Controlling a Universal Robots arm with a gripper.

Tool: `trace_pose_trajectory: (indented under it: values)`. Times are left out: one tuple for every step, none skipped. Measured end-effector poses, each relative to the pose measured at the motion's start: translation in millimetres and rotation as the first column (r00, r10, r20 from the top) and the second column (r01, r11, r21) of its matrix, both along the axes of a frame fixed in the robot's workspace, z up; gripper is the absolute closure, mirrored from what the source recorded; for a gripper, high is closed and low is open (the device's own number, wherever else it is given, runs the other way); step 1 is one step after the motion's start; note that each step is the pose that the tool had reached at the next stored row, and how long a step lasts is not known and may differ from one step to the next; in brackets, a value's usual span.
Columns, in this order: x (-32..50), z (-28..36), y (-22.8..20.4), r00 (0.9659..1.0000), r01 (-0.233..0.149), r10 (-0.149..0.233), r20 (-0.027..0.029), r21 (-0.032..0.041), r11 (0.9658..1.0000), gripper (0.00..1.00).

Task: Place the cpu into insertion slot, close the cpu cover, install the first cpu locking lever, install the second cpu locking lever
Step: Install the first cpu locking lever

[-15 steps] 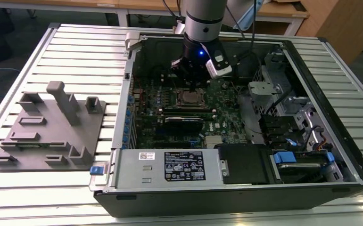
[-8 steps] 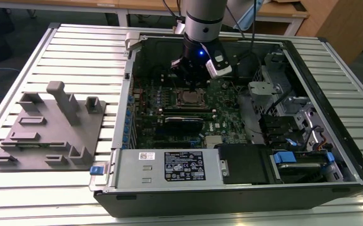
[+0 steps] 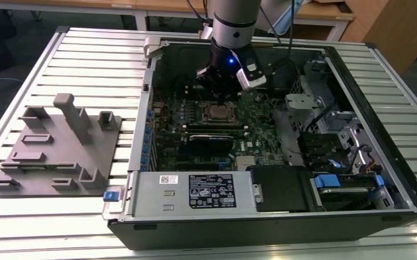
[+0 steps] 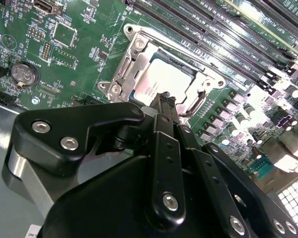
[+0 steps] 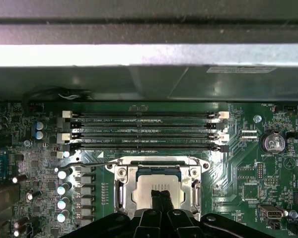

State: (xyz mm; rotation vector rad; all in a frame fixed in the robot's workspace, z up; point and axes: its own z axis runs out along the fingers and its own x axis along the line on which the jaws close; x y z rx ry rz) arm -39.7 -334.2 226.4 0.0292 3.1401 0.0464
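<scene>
The cpu (image 4: 161, 82) lies flat in the insertion slot (image 5: 204, 165) on the green board, its silvery top showing. Around the chip, the cpu cover (image 5: 156, 167) lies down as a silver frame. A thin wire locking lever (image 5: 97, 161) runs along the socket's edge beside the memory slots and sticks out past its corner. My gripper (image 4: 165, 96) is shut, empty, with its black fingertips just over the chip's near edge. In the first wrist view the gripper (image 5: 161, 194) stands over the chip's middle. In the exterior view the gripper (image 3: 221, 97) hangs inside the open case above the cpu (image 3: 219, 112).
Long black memory slots (image 5: 144, 131) lie just beyond the socket, and a coin battery (image 5: 273, 143) sits to one side. The case's metal wall (image 5: 149, 54) rises behind them. A grey labelled box (image 3: 194, 189) and drive bays (image 3: 338, 181) fill the case's near side. A grey fixture plate (image 3: 57, 146) lies at the exterior view's left.
</scene>
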Motion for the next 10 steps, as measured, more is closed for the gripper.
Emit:
trace_pose_trajectory:
  values:
    - [0.0, 0.0, 0.0, 1.0, 0.0, 0.0, 0.0, 0.0006, 1.0, 0.9]
    - [0.0, 0.0, 0.0, 1.0, 0.0, 0.0, 0.0, 0.0011, 1.0, 0.9]
    - [0.0, 0.0, 0.0, 1.0, 0.0, 0.0, 0.0, 0.0017, 1.0, 0.9]
    - [0.0, 0.0, 0.0, 1.0, -0.001, 0.001, -0.0001, 0.0023, 1.0, 0.9]
    - [0.0, 0.0, 0.0, 1.0, -0.001, 0.001, 0.0, 0.0028, 1.0, 0.9]
    - [0.0, 0.0, 0.0, 1.0, -0.001, 0.001, 0.0, 0.0034, 1.0, 0.9]
    - [0.0, 0.0, 0.0, 1.0, -0.001, 0.001, -0.0001, 0.004, 1.0, 0.9]
    - [0.0, 0.0, 0.0, 1.0, -0.001, 0.001, 0.0, 0.0045, 1.0, 0.9]
    - [0.0, 0.0, 0.0, 1.0, -0.002, 0.002, 0.0, 0.0052, 1.0, 0.9]
    - [0.0, 0.0, 0.0, 1.0, -0.002, 0.002, 0.0, 0.0057, 1.0, 0.9]
